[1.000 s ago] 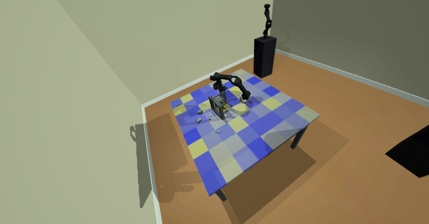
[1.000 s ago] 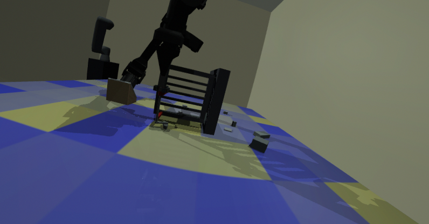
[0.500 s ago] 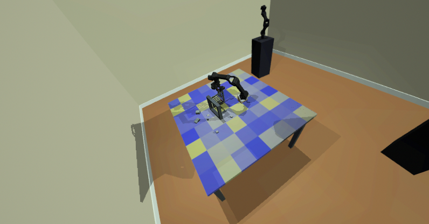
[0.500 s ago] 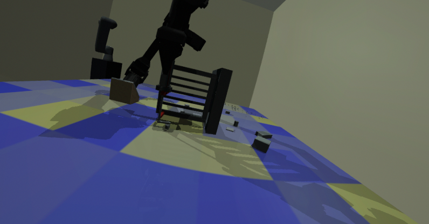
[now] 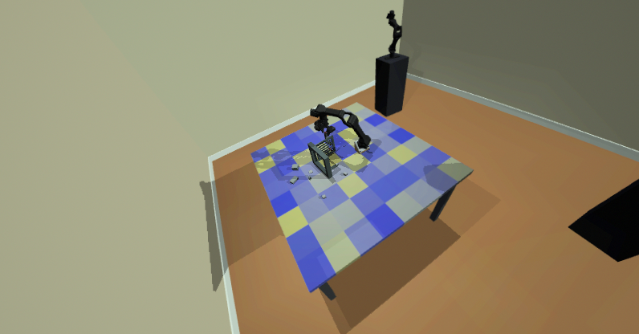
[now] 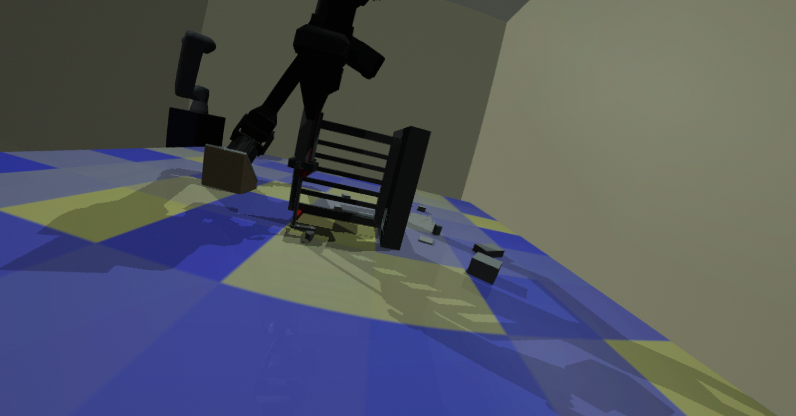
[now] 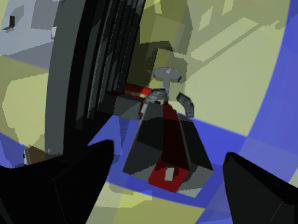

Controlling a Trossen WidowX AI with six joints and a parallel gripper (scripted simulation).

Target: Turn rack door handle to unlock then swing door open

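The rack door (image 5: pixel 323 147) (image 6: pixel 356 131) (image 7: pixel 102 60) has dark slats and stands swung out, roughly square to the thick dark frame (image 5: pixel 328 166) (image 6: pixel 409 190). I cannot read its exact angle. The upright handle (image 7: pixel 145 137) (image 6: pixel 304 141), dark with a red inside, is at the door's free edge. My gripper (image 7: pixel 169 155) (image 6: pixel 311 113) points down over the handle's top. It is open, one finger on each side of the handle, with a visible gap on both sides in the wrist view. How deep the fingers reach beside the handle is hard to tell.
A small grey mushroom-shaped piece (image 7: pixel 167 75) is near the door's foot. Several small grey blocks (image 5: pixel 293 180) (image 6: pixel 484 266) lie beyond the frame. The arm's wedge-shaped base (image 6: pixel 228 168) is beside the rack. A second arm stands on a black pedestal (image 5: pixel 389 86) off the table.
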